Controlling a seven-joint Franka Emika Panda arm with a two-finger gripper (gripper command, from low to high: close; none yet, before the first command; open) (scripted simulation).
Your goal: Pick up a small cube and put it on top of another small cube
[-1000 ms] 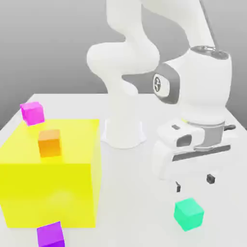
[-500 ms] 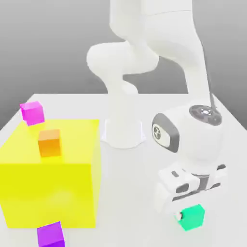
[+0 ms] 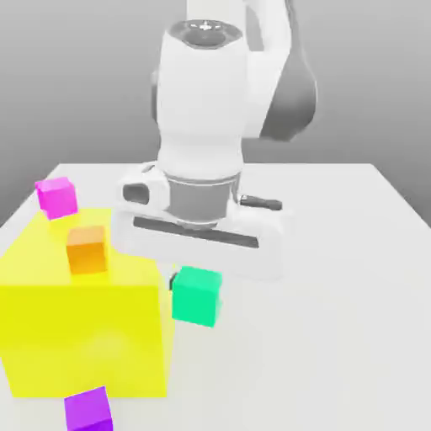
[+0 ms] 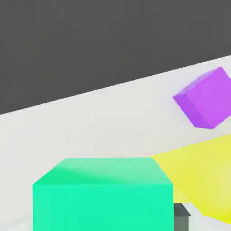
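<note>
Exterior view, arm: I see the white Panda arm [image 3: 220, 93] hanging its hand over the white table [image 3: 337, 278], wrist pointing down.
Exterior view, gripper: the two-finger gripper [image 3: 190, 284] sits below the broad white hand body, clenched on the small plain teal-green cube [image 3: 197, 295].
Exterior view, fingers: I make out one dark fingertip [image 3: 173, 279] against the cube's face on the exterior view's left; the other is hidden behind the cube.
Exterior view, small cube: it hangs clear of the table, just beside the big yellow block [image 3: 84, 320], near that block's upper edge on the exterior view's right.
Exterior view, other cubes: an orange cube [image 3: 87, 248] rests on top of the yellow block; a magenta cube [image 3: 56, 195] lies on the back left corner of the block; a purple cube [image 3: 88, 411] lies in front of it.
Hand view, small cube: the teal-green cube [image 4: 103, 194] sits close up, between the fingers.
Hand view, fingers: I see a dark grey fingertip [image 4: 181, 216] touching the cube's side.
Hand view, surroundings: the yellow block [image 4: 203, 173] lies beyond the cube, the purple cube [image 4: 206, 98] farther off on the table [image 4: 90, 122].
</note>
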